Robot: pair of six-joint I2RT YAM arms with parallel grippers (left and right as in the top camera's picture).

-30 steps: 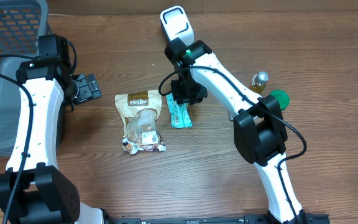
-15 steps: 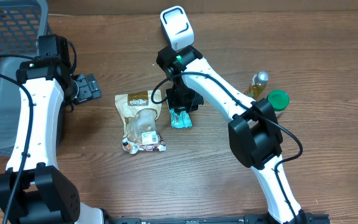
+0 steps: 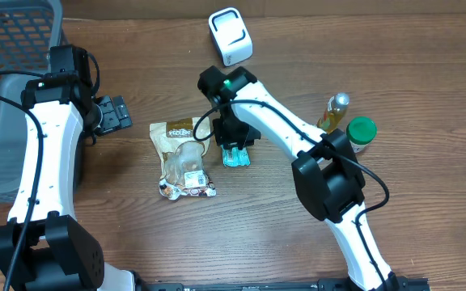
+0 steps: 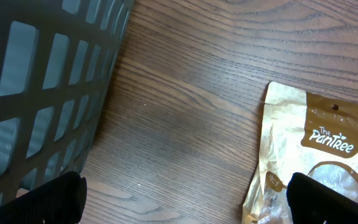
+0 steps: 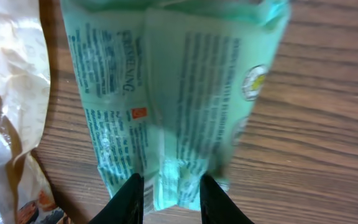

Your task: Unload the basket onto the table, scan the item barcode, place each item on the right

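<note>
Right wrist view: the fingers (image 5: 131, 198) of the right gripper (image 5: 171, 198) are closed on the near end of the green packet (image 5: 179, 87), as far as this angle shows. They take only the crimped edge.
Hold: judged shallow. Most of the packet is tilted up off the table (image 5: 328, 124) beyond the fingertips.
Packet position: near the table's middle, under the right gripper (image 3: 235, 145). It is just beside the snack bag (image 3: 183, 158) and well apart from the white scanner (image 3: 230, 35) at the far edge.
Print: fine text faces up, and no barcode can be made out.
Slip risk: with so little film pinched, the smooth packet could slide out on the lift.
Droop risk: held by one end, the packet could fold or twist. The barcode might then face away from the scanner.
Snag risk: whether the packet touches the snack bag cannot be told, so a sideways pull might drag the bag along.
Left gripper (image 4: 185, 208): spread wide and empty, over bare wood between the basket (image 4: 42, 93) and the snack bag.
Clutter: a bottle (image 3: 337, 109) and a green-lidded jar (image 3: 361, 131) stand close to the right arm, where a wide swing could knock them.
</note>
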